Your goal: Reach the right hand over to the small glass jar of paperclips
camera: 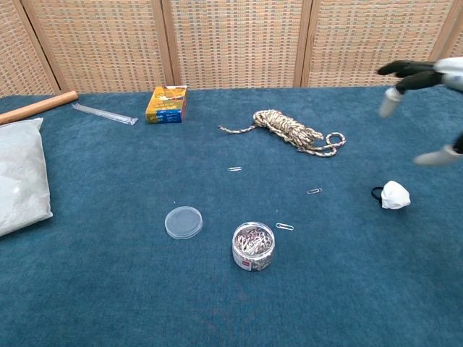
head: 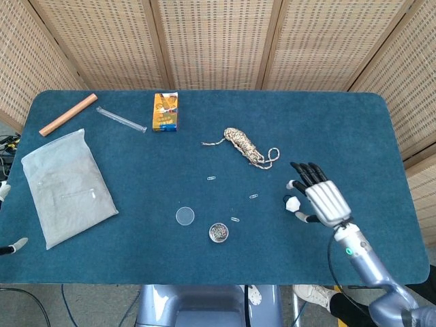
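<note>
The small glass jar of paperclips (head: 219, 232) (camera: 253, 246) stands open near the table's front middle, its clear lid (head: 184, 216) (camera: 183, 222) lying just to its left. My right hand (head: 319, 197) (camera: 427, 87) hovers with fingers spread and nothing in it, well to the right of the jar, over a white object (head: 292, 204) (camera: 395, 194). Only a fingertip of my left hand (head: 13, 245) shows at the left edge of the head view; its state is unclear.
Loose paperclips (camera: 284, 226) lie beside the jar. A rope coil (head: 244, 146), an orange box (head: 165, 112), a clear tube (head: 120, 119), a wooden rod (head: 67, 114) and a grey bag (head: 65, 185) sit further back and left.
</note>
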Robot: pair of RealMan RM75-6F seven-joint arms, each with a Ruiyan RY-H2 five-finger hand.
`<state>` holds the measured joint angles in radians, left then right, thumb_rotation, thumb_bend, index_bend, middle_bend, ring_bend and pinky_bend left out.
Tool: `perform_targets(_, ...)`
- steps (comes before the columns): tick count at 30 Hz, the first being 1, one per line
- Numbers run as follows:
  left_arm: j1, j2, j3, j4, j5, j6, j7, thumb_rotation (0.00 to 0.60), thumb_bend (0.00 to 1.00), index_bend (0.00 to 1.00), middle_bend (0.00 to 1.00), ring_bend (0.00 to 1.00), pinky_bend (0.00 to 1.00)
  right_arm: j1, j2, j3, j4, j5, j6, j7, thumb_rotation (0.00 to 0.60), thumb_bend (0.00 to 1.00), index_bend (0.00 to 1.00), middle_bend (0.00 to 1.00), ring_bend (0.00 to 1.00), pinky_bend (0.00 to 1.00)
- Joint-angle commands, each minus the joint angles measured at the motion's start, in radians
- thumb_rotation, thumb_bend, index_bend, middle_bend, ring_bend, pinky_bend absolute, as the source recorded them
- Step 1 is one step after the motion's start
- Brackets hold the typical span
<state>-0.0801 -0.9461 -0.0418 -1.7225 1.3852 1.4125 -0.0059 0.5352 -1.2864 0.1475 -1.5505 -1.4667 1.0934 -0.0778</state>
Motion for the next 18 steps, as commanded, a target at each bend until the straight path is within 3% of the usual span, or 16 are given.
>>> perform_targets(1, -0.007, -0.006, -0.005, 0.010, -0.016, -0.014, 0.003, 0.600, 0.00, 0.00, 0.00, 0.00, 0.00, 0.110, -0.110, 0.062, 0.066, 0.114, -0.126, -0.080, 0.600, 0.17, 0.39, 0.00, 0.00, 0.00)
perform_targets(9, -0.019, -0.010, -0.017, 0.021, -0.047, -0.040, -0.001, 0.600, 0.00, 0.00, 0.00, 0.00, 0.00, 0.190, -0.239, 0.074, 0.180, 0.222, -0.216, -0.154, 0.600, 0.23, 0.43, 0.00, 0.00, 0.00)
perform_targets(18, -0.023, -0.013, -0.014, 0.021, -0.043, -0.050, 0.005, 0.600, 0.00, 0.00, 0.00, 0.00, 0.00, 0.231, -0.344, 0.055, 0.323, 0.246, -0.242, -0.186, 0.600, 0.30, 0.46, 0.00, 0.00, 0.00)
